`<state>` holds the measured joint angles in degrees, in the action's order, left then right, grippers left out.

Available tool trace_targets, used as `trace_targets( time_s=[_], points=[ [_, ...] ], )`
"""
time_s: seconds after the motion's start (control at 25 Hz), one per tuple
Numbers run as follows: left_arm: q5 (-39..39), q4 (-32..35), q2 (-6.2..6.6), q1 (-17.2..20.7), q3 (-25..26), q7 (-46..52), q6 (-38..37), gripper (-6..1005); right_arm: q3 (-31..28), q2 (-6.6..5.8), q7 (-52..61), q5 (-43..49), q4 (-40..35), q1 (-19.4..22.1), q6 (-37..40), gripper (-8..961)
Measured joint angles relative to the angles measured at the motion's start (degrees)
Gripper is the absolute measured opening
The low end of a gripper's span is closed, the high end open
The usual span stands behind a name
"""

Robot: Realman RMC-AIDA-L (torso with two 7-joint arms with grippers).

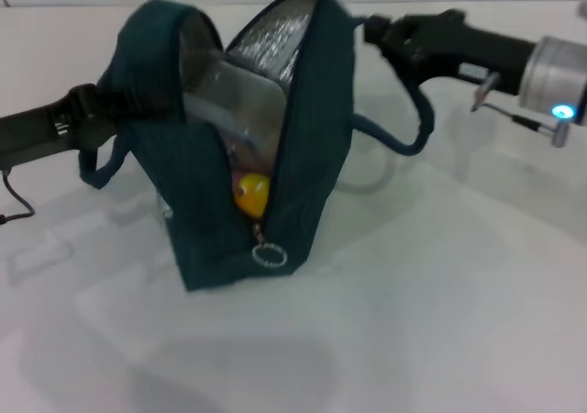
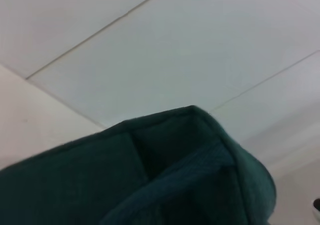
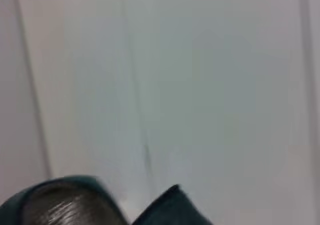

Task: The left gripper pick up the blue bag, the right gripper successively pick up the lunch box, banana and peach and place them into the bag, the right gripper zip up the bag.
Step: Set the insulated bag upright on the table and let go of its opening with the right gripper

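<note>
While the left gripper (image 1: 103, 110) clenches the bag's (image 1: 303, 170) left side, banana (image 1: 252, 194) shows inside; right gripper (image 1: 371, 30) grip unclear.

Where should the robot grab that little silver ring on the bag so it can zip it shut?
Probably pinch the ring zipper pull itself, coming from the front of the blue bag. It hangs free at the low end of the open slit, facing the camera, so the right gripper, now up by the bag's top edge, would have to come down around the front.
</note>
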<state>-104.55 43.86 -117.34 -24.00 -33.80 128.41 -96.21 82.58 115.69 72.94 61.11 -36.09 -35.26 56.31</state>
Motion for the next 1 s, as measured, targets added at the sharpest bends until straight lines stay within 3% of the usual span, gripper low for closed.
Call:
trace_targets(
  time_s=[0.2,0.32,0.48,0.64,0.84,1.0],
  points=[
    [2.2,-2.2,-0.01,0.3,0.2,-1.7,-1.9,36,-3.9,-0.3,0.5,-1.3,-7.6,7.6,1.0,83],
    [4.5,-3.3,-0.21,0.8,0.2,-2.5,-3.0,36,-5.1,-0.76,1.1,-1.2,-8.6,9.9,3.2,76],
    [7.4,-5.9,-0.56,0.2,0.0,-3.0,-6.8,35,-6.8,-0.94,1.6,-1.1,-8.4,11.7,6.5,75],
    [8.0,-7.3,-1.68,-0.9,0.0,-3.7,-11.6,35,-9.7,-0.99,2.9,-1.1,-8.6,13.2,10.7,74],
    [8.0,-10.4,-1.03,-0.9,0.3,-4.8,-11.3,35,-13.2,-1.46,4.4,-0.9,-7.7,14.0,14.2,72],
    [9.3,-10.4,-1.42,-0.9,0.1,-4.5,-11.5,35,-13.4,-1.71,5.1,-0.9,-7.7,14.3,19.6,72]
  ],
)
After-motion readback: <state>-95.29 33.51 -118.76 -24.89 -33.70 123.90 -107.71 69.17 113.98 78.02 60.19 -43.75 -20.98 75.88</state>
